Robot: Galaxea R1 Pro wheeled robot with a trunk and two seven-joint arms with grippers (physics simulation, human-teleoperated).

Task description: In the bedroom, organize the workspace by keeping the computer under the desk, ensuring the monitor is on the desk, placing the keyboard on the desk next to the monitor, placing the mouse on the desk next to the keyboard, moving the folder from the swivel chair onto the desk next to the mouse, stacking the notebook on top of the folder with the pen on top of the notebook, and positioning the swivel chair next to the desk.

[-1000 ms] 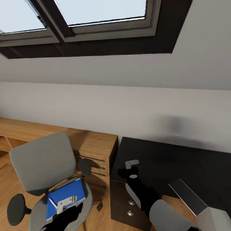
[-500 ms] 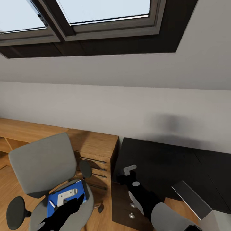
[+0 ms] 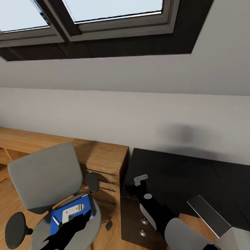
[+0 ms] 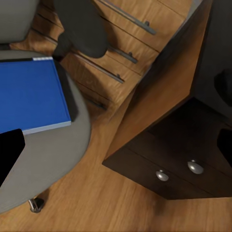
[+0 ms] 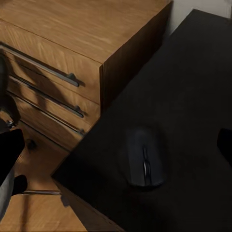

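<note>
Meanwhile the left end effector (image 3: 73, 210) has stayed right over the folder's blue cover, and between half a second ago and now it has barely shifted, so the reach looks settled above the target. The folder lies flat on the seat of the swivel chair (image 3: 41, 177), and in the left wrist view its near edge (image 4: 31, 94) runs along the grey seat pad with a dark finger at the frame's border. Whether the left jaws are spread or closed I cannot tell, since the pale bracket hides the tips from the head camera.

The right end effector (image 3: 133, 187) hangs low over the corner of the black surface (image 3: 180, 173), just above the mouse (image 5: 144, 157), which its wrist camera shows resting there alone. Its fingers sit at opposite edges of that view, so it reads as spread wide and gripping nothing.

A thin whitish pen (image 3: 56, 221) lies on the folder's left part.

My judgement: the folder pickup is the step in hand, and the grasp itself is not yet confirmed
</note>
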